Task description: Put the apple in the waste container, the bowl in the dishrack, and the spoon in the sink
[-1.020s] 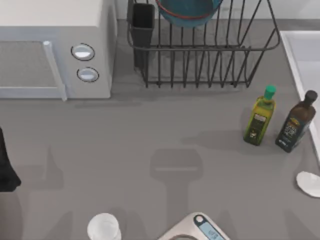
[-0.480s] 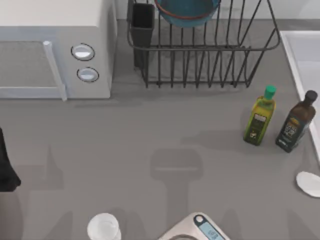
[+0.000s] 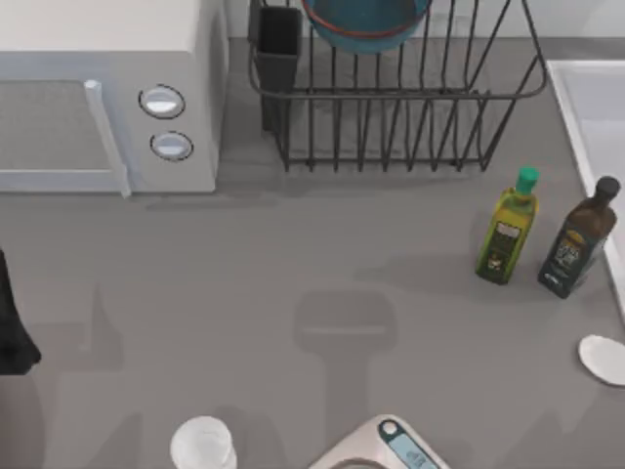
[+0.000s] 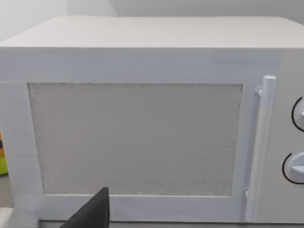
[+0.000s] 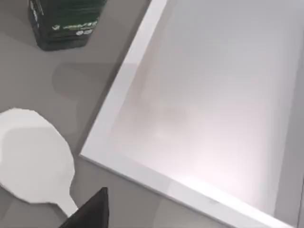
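An AgileX left arm (image 3: 14, 322) sits at the bench's (image 3: 293, 254) left edge below the white microwave (image 3: 107, 98), its wrist camera squarely facing the microwave door; a dark sliver of its gripper (image 4: 92, 213) juts into that view, and whether it is open or closed cannot be told. The right gripper (image 5: 90, 213), likewise a cut-off dark tip of unreadable spread, hangs over the corner of the sink (image 5: 156, 104). The spoon (image 5: 35, 159) lies flat on the bench just beside that sink's rim, its handle cut off by the frame. The blue bowl (image 3: 366, 24), half cropped, stands inside the dishrack (image 3: 391, 98). Two bottles (image 3: 542, 234) stand beside the sink.
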